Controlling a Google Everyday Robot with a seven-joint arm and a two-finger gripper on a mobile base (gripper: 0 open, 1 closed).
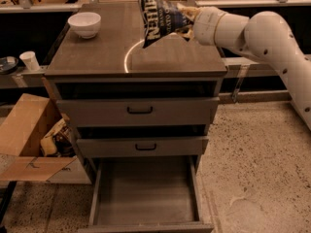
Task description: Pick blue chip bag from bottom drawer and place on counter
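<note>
The gripper (187, 22), above the rear right of the table (97, 52), has its jaws clamped on the blue chip bag (163, 21), which hangs over bare tabletop. A white bowl (84, 24) sits back left. The bottom drawer (146, 193) stands open beneath.

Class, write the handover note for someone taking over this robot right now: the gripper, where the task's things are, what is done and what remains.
Gripper: shut on the blue chip bag, held over the back of the counter.
Bag: hangs from the gripper above the white circle line; I cannot tell whether its lower tip touches the top.
Bottom drawer: pulled open, floor bare.
A white bowl sits at the counter's back left, apart from the bag.
Done: bag out of the drawer and over the counter.
Left: lower it, release, withdraw the arm.
</note>
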